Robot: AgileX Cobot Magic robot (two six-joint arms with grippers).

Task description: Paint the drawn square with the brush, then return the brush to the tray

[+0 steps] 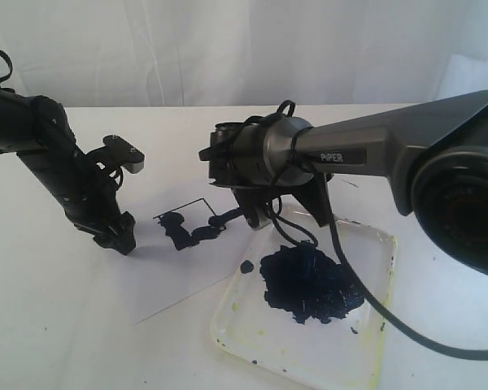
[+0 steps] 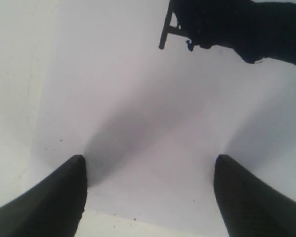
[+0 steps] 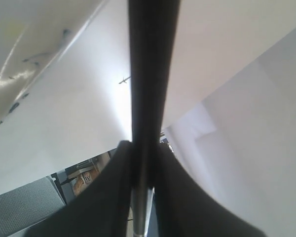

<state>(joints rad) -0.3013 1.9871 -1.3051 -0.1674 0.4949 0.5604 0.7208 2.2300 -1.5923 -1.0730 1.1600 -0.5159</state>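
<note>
Watching the feeds, I am seeing the right gripper (image 3: 143, 145) clamping its jaws on the brush (image 3: 150, 74). The thin black shaft is running straight out between the two fingers, and a pale band is showing right at the grip. In the exterior view that arm is reaching in from the right and hanging over the right side of the drawn square (image 1: 185, 221). The square is lying on the paper sheet (image 1: 187, 280) just left of the tray (image 1: 384, 268) and is carrying dark patches inside its thin outline. I am not managing to pick out the brush tip against that paint. The left gripper (image 2: 149, 163) is hanging over the left part of the sheet with its jaws wide apart, holding nothing. I am judging the brush to be light, stiff and slick, so it is likely to pivot or slide in a pinch. Holding it on the bare shaft near the band, well away from the wet tip, is looking safest. The tray, with its paint blob (image 1: 309, 284), is looking like thin clear plastic that may skid on the surface if nudged. For writing, I am reading only "PIPER" (image 1: 342, 156) on the right arm.
</note>
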